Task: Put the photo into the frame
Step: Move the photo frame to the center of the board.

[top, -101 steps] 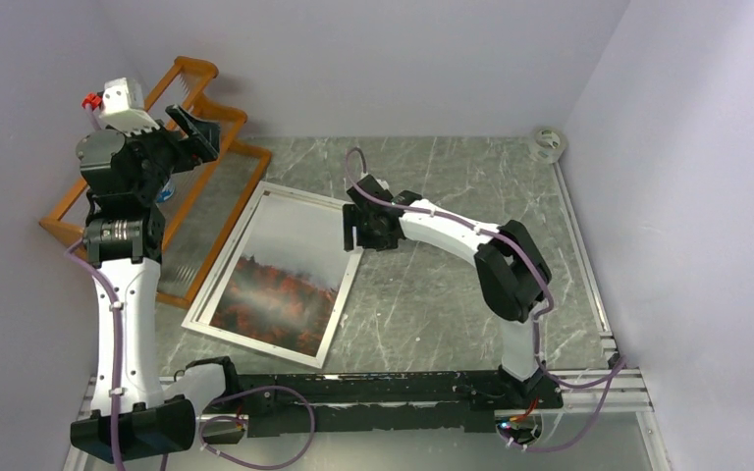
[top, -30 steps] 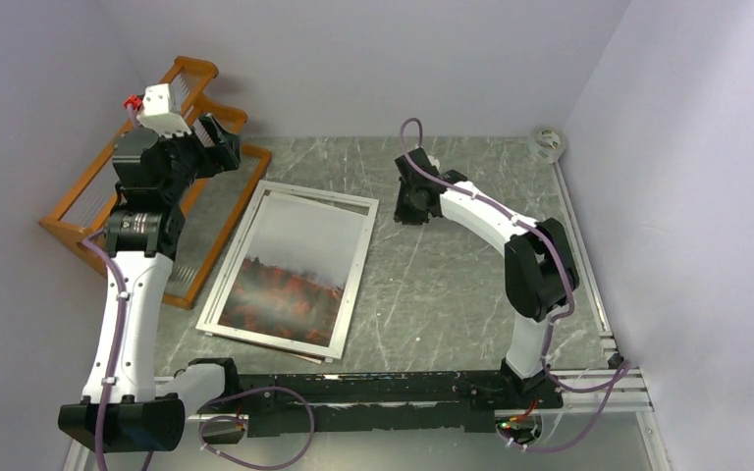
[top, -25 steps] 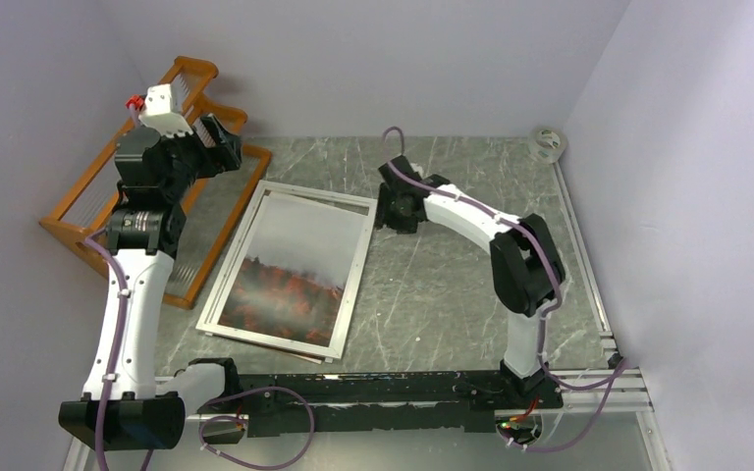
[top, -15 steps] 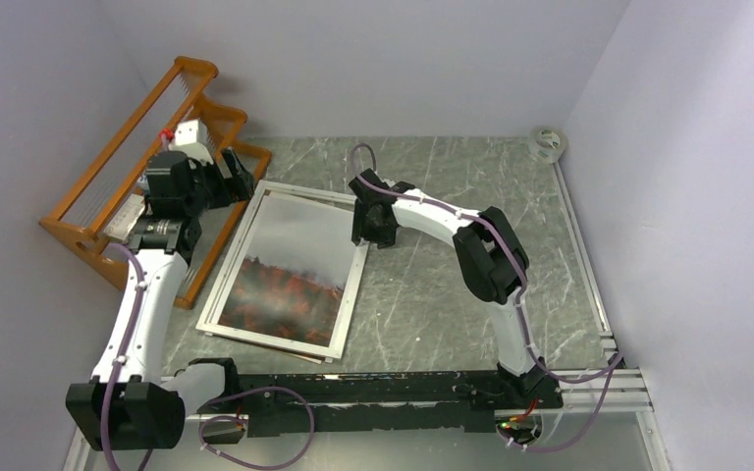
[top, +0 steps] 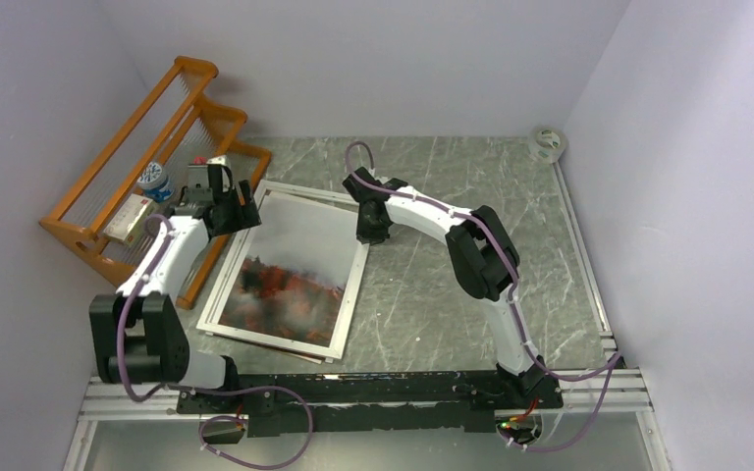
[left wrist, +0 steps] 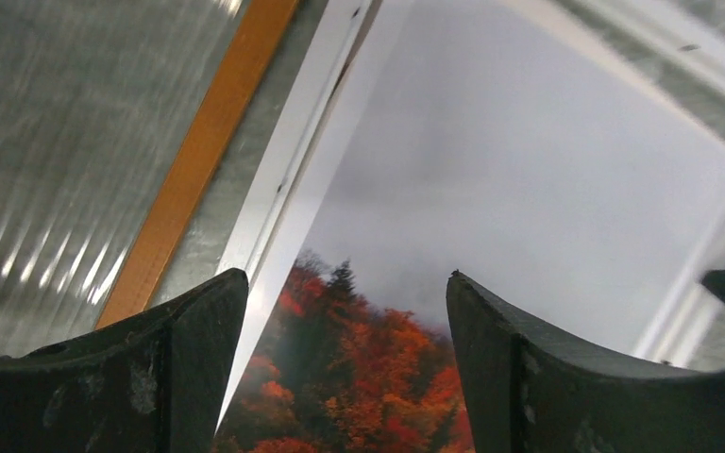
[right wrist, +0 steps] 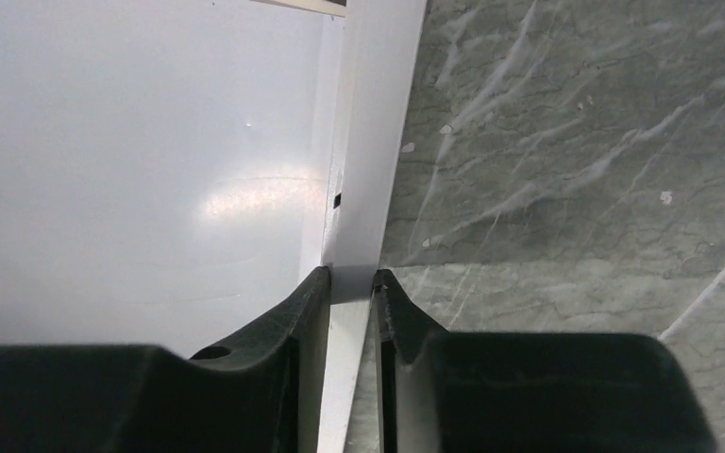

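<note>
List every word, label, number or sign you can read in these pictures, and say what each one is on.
No text here can be read.
The small box on the orange rack: its printing is too small to read.
The bottle beside it: its label is too small and blurred to read.
The photo and the frame: no text shows on either.
</note>
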Controlling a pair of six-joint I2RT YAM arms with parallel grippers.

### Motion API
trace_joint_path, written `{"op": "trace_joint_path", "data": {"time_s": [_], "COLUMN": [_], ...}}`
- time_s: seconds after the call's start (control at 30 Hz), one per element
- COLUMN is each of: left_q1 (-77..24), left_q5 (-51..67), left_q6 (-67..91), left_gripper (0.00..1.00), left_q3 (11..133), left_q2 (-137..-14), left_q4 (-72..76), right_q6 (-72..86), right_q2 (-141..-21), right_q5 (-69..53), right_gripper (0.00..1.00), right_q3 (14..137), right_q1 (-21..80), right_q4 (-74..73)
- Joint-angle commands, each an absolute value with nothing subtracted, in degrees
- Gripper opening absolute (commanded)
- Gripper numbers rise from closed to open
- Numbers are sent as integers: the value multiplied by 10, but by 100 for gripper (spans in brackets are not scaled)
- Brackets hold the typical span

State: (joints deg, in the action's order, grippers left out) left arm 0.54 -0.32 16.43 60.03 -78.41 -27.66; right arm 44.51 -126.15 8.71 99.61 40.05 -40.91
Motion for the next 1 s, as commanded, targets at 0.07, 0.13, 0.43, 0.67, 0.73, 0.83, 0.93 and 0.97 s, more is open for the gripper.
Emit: {"op": "trace_joint_path", "data": {"time_s": [0.07,0.13,0.43,0.67,0.73,0.83,0.93,0.97], "left_q1": [5,5,7,7,7,9,11,11], "left_q5": [-53,-53,-73,-69,-65,-56,-48,-44], "left_q6": [181,186,194,179,175,170,169,169], "left_gripper": [80,77,70,61,59,58,52,46], "left_q3": [657,679,744,775,773,786,808,813], "left_q2": [-874,-914,-1028,-1081,-1086,-1105,-1132,-1136], "left_q4": [-316,-334,-363,-368,-362,-363,-373,-375], "right_q6": [433,426,385,383,383,385,386,387], "right_q2": [-1258,-1247,-1226,-1211,-1211,-1211,-1211,-1210], "right_q5": [124,130,130,113,108,101,95,93], "right_gripper": [15,10,6,6,6,6,6,6], "right_q3": [1002,991,957,932,931,929,927,926], "right_q1": [401,400,391,383,382,382,382,382], "right_q4": [-434,-429,-404,-381,-378,-375,-373,-371]}}
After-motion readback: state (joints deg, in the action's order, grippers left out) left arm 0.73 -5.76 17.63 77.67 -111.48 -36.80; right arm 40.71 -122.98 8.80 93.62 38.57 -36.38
